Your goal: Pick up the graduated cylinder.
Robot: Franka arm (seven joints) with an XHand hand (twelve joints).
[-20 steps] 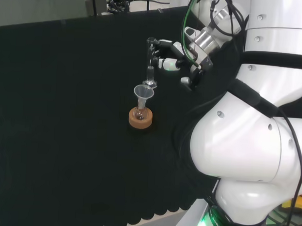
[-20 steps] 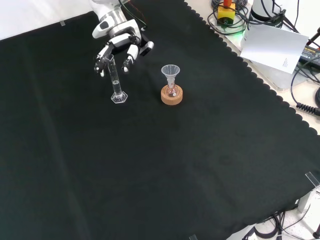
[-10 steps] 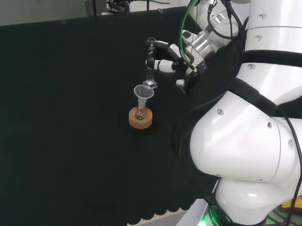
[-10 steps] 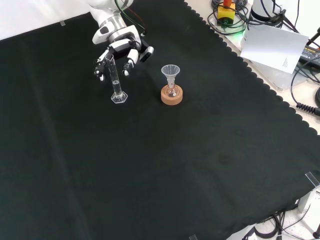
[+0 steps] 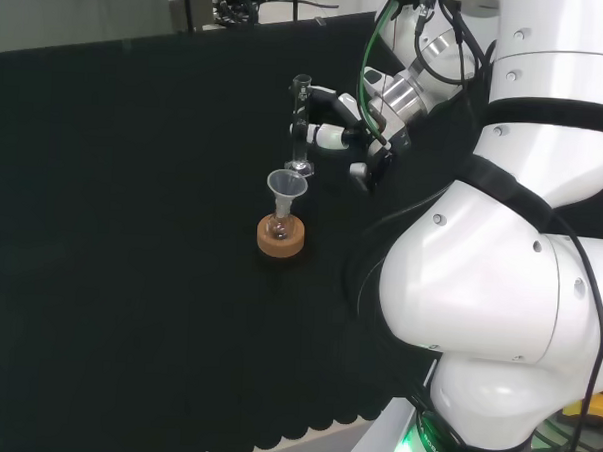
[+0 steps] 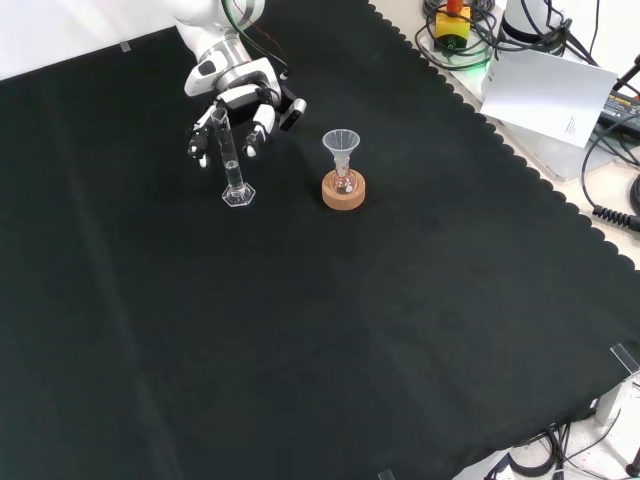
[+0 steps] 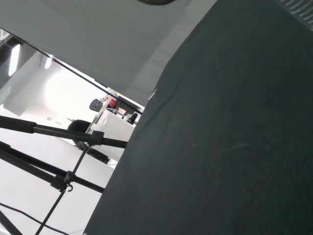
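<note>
— Cylinder first: where does it stand?

— Graduated cylinder (image 6: 233, 165) stands upright on the black cloth (image 6: 330, 330), resting on its own clear foot. In the front view it is left of a cork ring (image 6: 344, 191); in the head view it is beyond that ring.

— And what sits on the ring?

— On it is a small round flask (image 5: 277, 226) with a clear funnel (image 6: 341, 146) in its neck. Flask and cylinder are near each other but apart.

— Where is your hand?

— My hand (image 6: 236, 100) is at the cylinder's upper part, coming in from the top of the front view. In the head view my hand (image 5: 331, 122) reaches in from the right, from my white arm (image 5: 519, 296).

— Are you holding the tube?

— My fingers (image 6: 257, 126) are bent downward on both sides of the tube, some left of it and some right in the front view. They look close against the glass near the top, but I cannot tell whether they touch it. The foot is on the cloth.
</note>
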